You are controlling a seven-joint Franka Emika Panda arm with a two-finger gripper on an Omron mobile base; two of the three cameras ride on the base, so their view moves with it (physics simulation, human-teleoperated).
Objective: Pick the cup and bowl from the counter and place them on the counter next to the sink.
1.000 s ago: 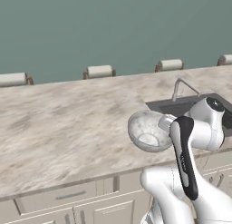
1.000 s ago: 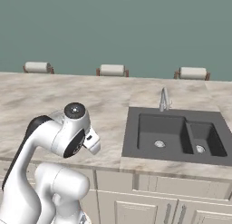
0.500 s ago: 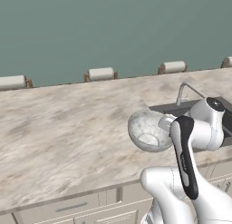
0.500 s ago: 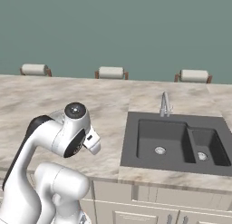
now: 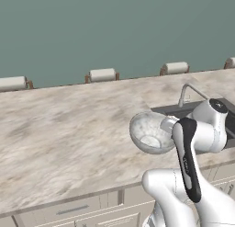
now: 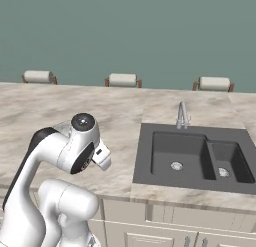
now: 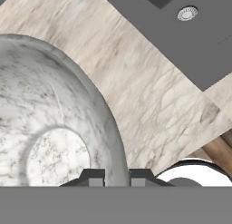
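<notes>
1. My claw (image 7: 117,175) is pinched narrow on the rim of the bowl (image 5: 149,132); in the hand view one finger tip (image 7: 93,177) sits inside the wall and the other just outside it.
2. The bowl is grey-white and speckled, and I hold it by its right edge, tilted, with its open side facing up in the left base view.
3. It hangs above the counter (image 5: 64,129), close to the left side of the sink (image 6: 192,158); whether its underside touches the stone I cannot tell.
4. In the hand view the bowl's wall curves up on the left, beige veined counter lies beyond it, and a corner of the dark sink with a round drain (image 7: 187,12) sits at the far right.
5. The faucet (image 6: 182,116) stands at the far edge of the sink, behind the large basin.
6. The small basin lies to the right of the large one.
7. At least four chair backs (image 6: 122,80) line the far side of the counter against the green wall.
</notes>
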